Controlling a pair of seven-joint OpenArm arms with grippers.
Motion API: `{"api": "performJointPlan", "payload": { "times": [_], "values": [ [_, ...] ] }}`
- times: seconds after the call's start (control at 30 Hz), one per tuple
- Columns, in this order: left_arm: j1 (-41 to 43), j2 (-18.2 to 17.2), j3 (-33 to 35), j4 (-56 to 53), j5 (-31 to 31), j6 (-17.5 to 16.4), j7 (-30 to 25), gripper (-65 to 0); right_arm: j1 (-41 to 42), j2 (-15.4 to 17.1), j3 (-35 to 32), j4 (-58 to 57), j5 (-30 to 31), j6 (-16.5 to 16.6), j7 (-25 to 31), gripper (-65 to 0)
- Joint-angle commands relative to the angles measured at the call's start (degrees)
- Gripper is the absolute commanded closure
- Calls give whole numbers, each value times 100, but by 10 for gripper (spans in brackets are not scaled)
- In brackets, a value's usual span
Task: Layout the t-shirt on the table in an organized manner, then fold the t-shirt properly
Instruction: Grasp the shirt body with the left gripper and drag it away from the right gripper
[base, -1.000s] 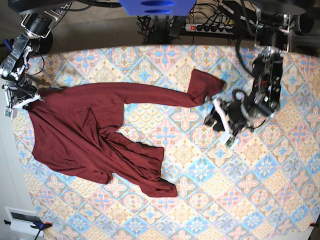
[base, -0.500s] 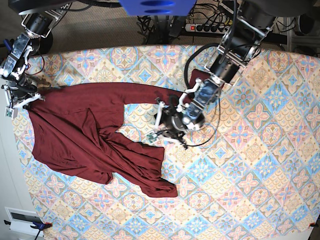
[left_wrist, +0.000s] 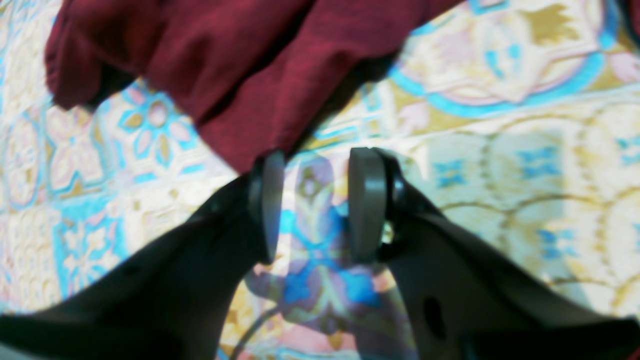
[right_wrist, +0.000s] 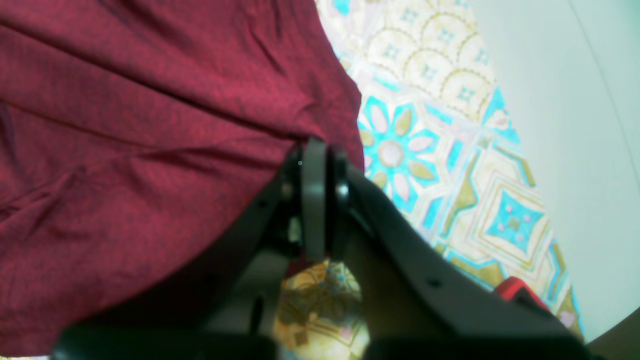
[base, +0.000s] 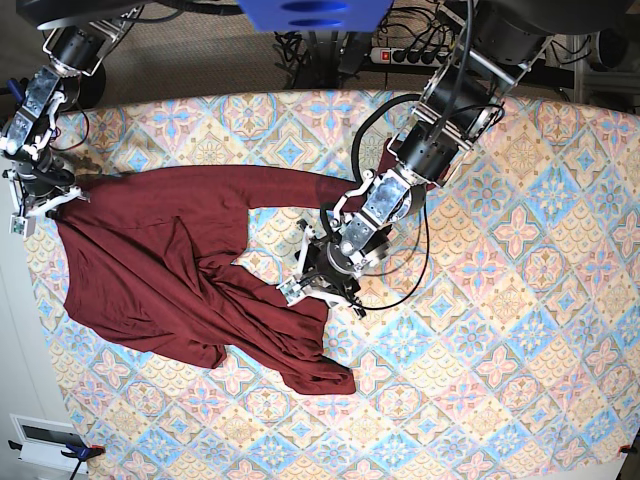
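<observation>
I see the t-shirt bunched on the surface | right end effector pinches its far corner | left end effector is open beside a loose flap | risk: I grab two layers and twist it more

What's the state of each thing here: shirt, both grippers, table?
t-shirt: crumpled, partly spread on the table, one corner pinched at the table's edge, lower hem bunched.
left gripper: open, low over the cloth right at a shirt edge, nothing between its pads.
right gripper: shut on the t-shirt at its corner.
table: covered by patterned cloth, lying flat.
</observation>
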Motion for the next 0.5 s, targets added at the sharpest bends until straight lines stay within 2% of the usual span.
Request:
{"api": "performJointPlan", "payload": {
  "times": [0.0, 0.2, 0.33, 0.47],
  "values": [
    [-115, -37, -28, 16, 153, 75, 228, -216, 71, 142, 33, 104, 35, -2, 113, 0],
    [-405, 16, -28, -414, 118, 242, 167, -216, 71, 142, -2, 104, 35, -2, 113, 0],
    [-677, 174, -28, -1039, 118, 418, -176, -216, 71, 142, -2, 96, 35, -2, 113, 0],
    [-818, 394, -19, -1496, 118, 426, -352, -213, 71, 142, -2, 104, 35, -2, 113, 0]
  ]
}}
